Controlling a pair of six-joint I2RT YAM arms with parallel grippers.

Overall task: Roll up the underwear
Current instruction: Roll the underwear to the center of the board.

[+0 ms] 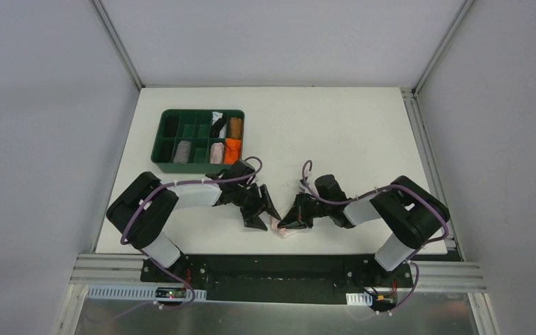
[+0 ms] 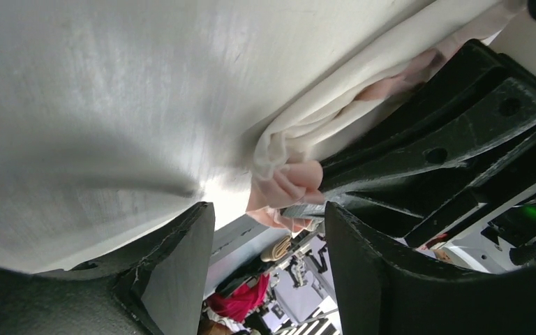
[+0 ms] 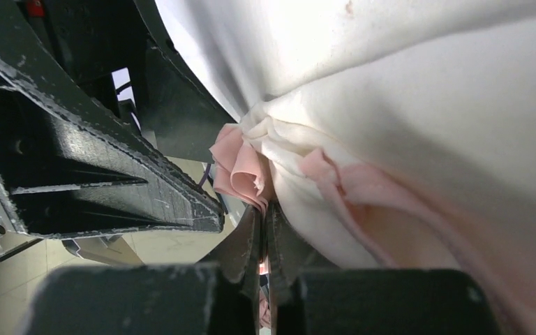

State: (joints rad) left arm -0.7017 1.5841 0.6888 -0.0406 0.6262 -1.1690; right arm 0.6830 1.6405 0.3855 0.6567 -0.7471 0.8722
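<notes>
White table (image 1: 349, 132) between grey walls (image 1: 42, 105); green compartment tray (image 1: 162, 155) at far left holds rolled cloths (image 1: 232, 148).

Top view: left arm (image 1: 181, 195) and right arm (image 1: 384, 206) fold inward, wrists low, meeting near the front edge over the pale pink-white underwear (image 1: 284, 229).

Left wrist cam: left gripper (image 2: 269, 216) is spread, nothing between its fingers, fabric bunched just ahead.

Right wrist cam: right gripper (image 3: 265, 223) is pressed together, pinching the underwear's folded edge.

We judge the roll approx. mid-step. Next move needs the left gripper to pin the bunched end while the right turns fabric w/o unravelling.
</notes>
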